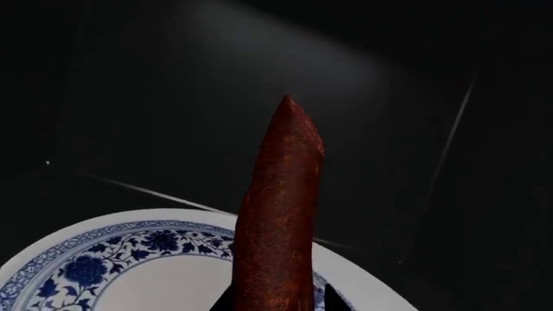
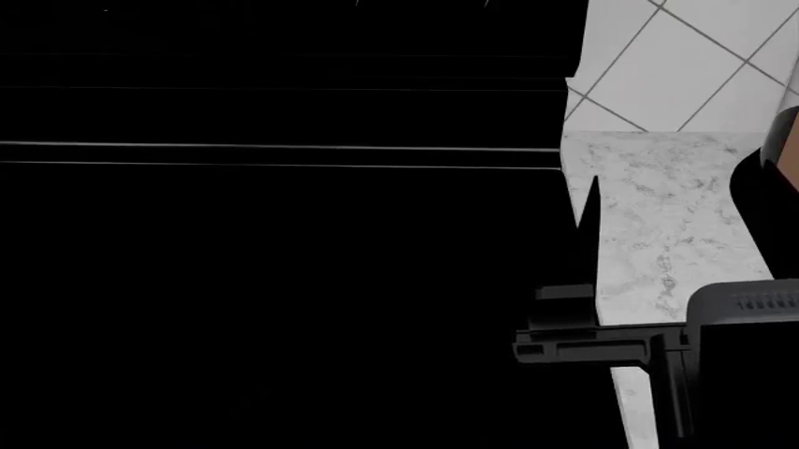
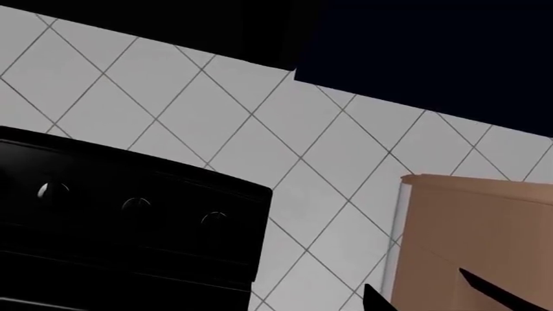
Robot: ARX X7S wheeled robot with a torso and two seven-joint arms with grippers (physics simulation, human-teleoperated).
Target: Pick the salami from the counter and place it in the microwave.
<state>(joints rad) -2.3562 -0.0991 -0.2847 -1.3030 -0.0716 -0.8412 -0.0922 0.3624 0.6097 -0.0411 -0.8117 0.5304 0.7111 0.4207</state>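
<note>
In the left wrist view the salami (image 1: 278, 214), a long dark red-brown stick with a tapered tip, stands out from my left gripper (image 1: 276, 304). The dark fingers (image 1: 337, 302) are closed on its near end. It hangs over a blue-and-white patterned plate (image 1: 147, 272) and points into the dark microwave cavity (image 1: 173, 97). Its cut end is hidden. My right gripper (image 3: 419, 288) is open and empty, facing a tiled wall. The white marble counter (image 2: 661, 234) shows at the right of the head view.
A black surface (image 2: 275, 281) fills most of the head view. A dark arm part (image 2: 699, 346) crosses the counter edge. The right wrist view shows a black appliance panel with knobs (image 3: 129, 207), white diagonal tiles (image 3: 259, 129) and a brown box (image 3: 475, 227).
</note>
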